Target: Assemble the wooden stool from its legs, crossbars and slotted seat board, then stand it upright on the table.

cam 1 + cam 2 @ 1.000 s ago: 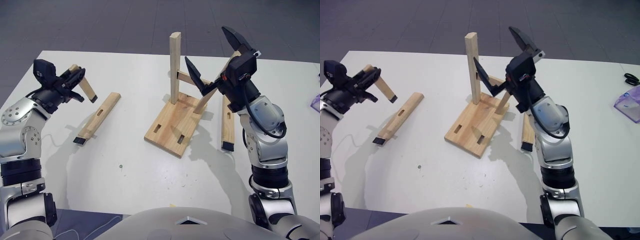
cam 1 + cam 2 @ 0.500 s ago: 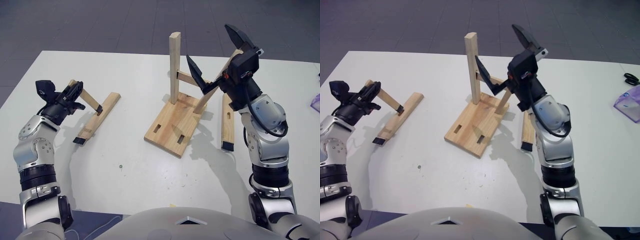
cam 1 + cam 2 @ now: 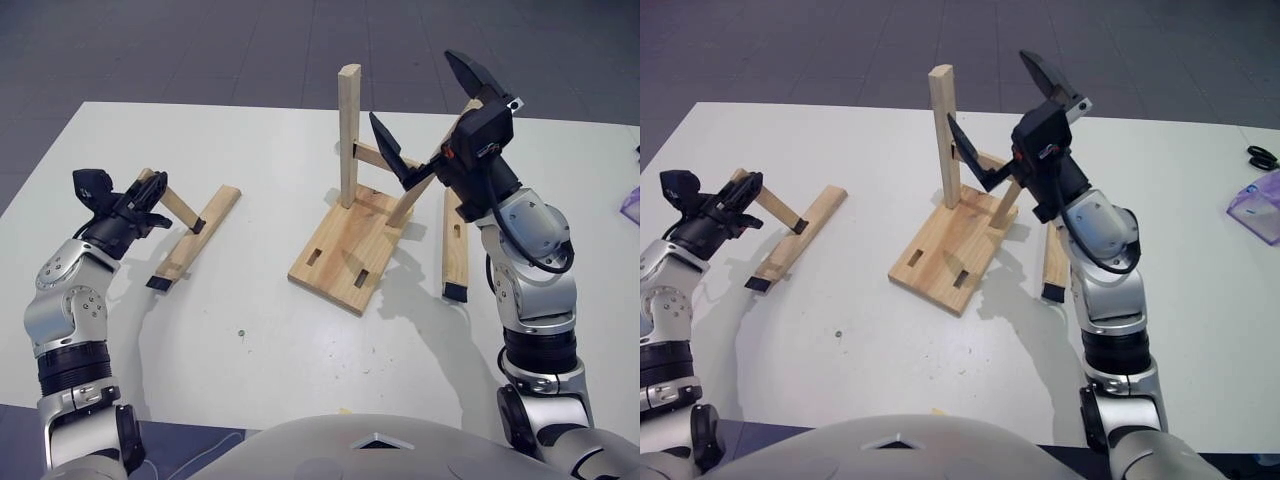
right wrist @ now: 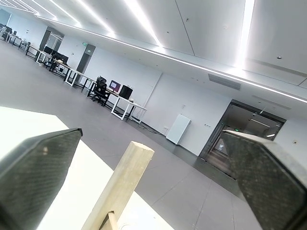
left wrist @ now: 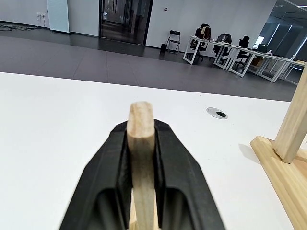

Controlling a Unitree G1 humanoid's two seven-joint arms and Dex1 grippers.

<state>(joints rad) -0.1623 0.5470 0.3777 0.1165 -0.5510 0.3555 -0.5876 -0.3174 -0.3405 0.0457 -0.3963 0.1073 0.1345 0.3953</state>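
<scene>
- Though looking light, stiff and smooth, needing a firm pinch across its flat faces: crossbar (image 3: 183, 210), being clamped by the left end effector (image 3: 148, 198), left on the desk (image 3: 300, 340).
- Holding the right end effector (image 3: 410, 88) spread apart above the seat board (image 3: 340, 250), centre.

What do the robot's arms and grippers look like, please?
The left arm and right arm are rounded silver-grey shells with black joint rings. A black cable loops along the right forearm, near a small red mark. The left gripper and right gripper each have two black, wedge-shaped tapering fingers.
</scene>
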